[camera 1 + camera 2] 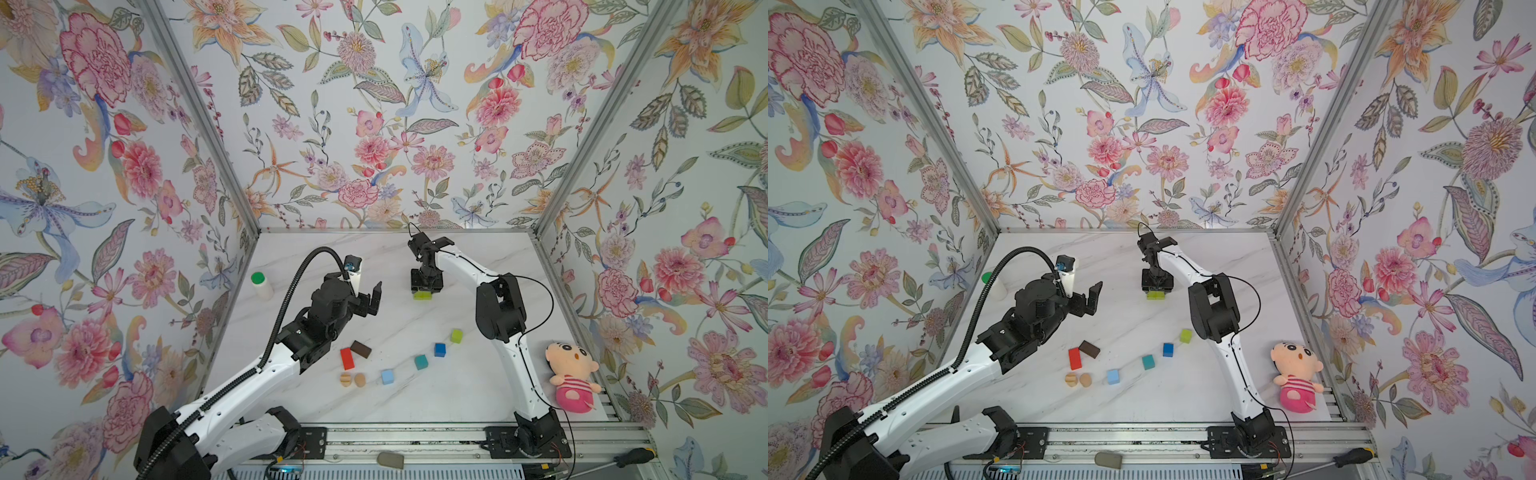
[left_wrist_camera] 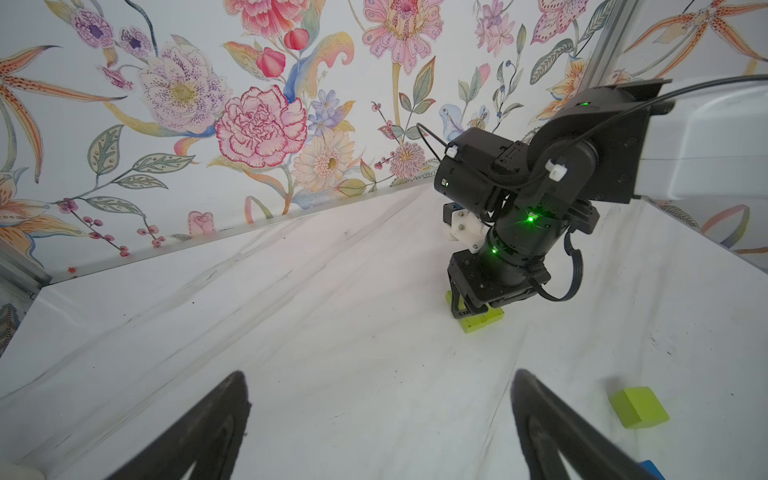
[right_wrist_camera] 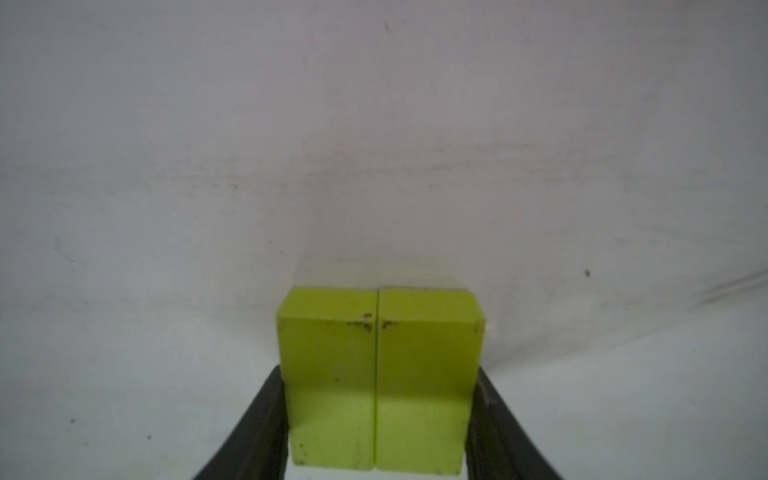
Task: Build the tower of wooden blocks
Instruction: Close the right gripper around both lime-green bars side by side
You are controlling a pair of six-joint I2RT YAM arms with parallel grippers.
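Standing side by side with their inner faces touching, a pair of lime-green blocks [image 1: 423, 295] rests on the tabletop [image 1: 415, 403] toward the rear centre in both top views. The right end effector [image 1: 424, 291] points straight down over the pair. The right wrist view shows its fingers [image 3: 270, 415] flush against the two outer sides, clamped on the pair.

The remaining pieces lie loose in an arc nearer the front. They are a lime-green cube [image 1: 456, 336], a blue cube [image 1: 440, 350], a teal cube [image 1: 421, 362], a light-blue cube [image 1: 387, 377] and two tan rounded pieces [image 1: 352, 379] just beside each other. A red oblong [image 1: 347, 358] lies just beside a dark-brown oblong [image 1: 360, 349].

The left end effector [image 1: 370, 300] hangs above the tabletop left of the pair, fingers wide apart, holding nothing.

A green-capped white bottle [image 1: 262, 285] sits near the left wall. A pink plush doll [image 1: 571, 382] lies at the right edge.
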